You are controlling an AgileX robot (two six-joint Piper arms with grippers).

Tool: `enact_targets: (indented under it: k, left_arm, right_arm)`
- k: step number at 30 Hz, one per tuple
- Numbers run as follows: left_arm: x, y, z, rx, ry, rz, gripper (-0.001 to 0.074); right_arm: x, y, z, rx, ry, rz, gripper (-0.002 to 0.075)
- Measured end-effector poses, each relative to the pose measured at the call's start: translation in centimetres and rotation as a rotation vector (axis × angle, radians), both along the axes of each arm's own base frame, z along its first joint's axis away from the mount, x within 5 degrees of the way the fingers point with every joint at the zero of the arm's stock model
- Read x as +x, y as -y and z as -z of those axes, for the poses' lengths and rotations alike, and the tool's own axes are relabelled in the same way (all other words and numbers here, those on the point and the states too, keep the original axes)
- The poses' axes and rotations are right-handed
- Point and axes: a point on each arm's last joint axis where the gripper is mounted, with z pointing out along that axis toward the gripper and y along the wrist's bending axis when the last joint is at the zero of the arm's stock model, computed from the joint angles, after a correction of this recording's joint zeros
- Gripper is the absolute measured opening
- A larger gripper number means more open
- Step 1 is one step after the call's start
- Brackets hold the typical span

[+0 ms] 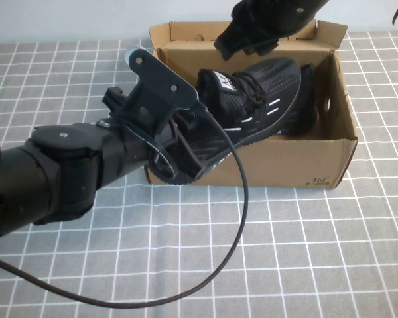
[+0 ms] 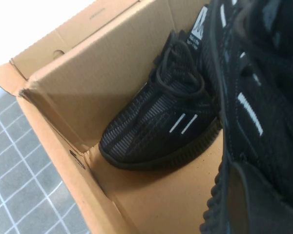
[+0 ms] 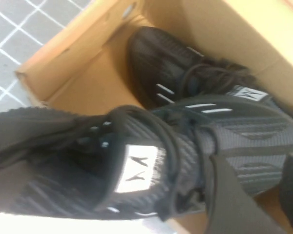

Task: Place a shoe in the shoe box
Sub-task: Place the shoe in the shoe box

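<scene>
The brown shoe box [image 1: 288,165] stands open at the back middle of the table. My left gripper [image 1: 194,154] is shut on the heel end of a black shoe [image 1: 259,99]. It holds the shoe tilted over the box's front left corner, toe inside the box. In the left wrist view one finger [image 2: 244,195] presses on this shoe [image 2: 263,97]. The look-alike shoe [image 2: 156,122] lies on the box floor behind it [image 1: 310,99]. My right gripper [image 1: 242,41] hangs open and empty above the box's back wall [image 3: 263,195].
The box's flap lid [image 1: 192,30] stands up at the back. A black cable [image 1: 242,218] loops from my left arm over the grey checked table in front of the box.
</scene>
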Motion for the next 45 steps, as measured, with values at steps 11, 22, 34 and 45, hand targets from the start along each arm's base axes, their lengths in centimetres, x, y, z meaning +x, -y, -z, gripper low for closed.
enact_targets:
  k: [11, 22, 34, 45]
  left_arm:
    - [0.9, -0.2, -1.4, 0.025, 0.067, 0.112, 0.0018]
    - [2.7, -1.9, -5.0, -0.150, 0.095, 0.256, 0.0017]
    - [7.3, -1.8, -5.5, -0.143, 0.078, 0.411, 0.0017]
    - [12.6, 0.2, -3.6, -0.106, -0.132, 0.507, 0.0017]
  right_arm:
    - [-1.1, 2.0, -2.7, -0.028, 0.110, 0.040, 0.0062]
    - [-1.7, 5.0, -5.0, -0.006, 0.169, 0.103, -0.0014]
    - [-2.3, 8.4, -5.5, 0.001, 0.159, 0.170, -0.0016]
    - [-10.8, 14.1, -4.4, 0.104, 0.084, 0.322, -0.0016]
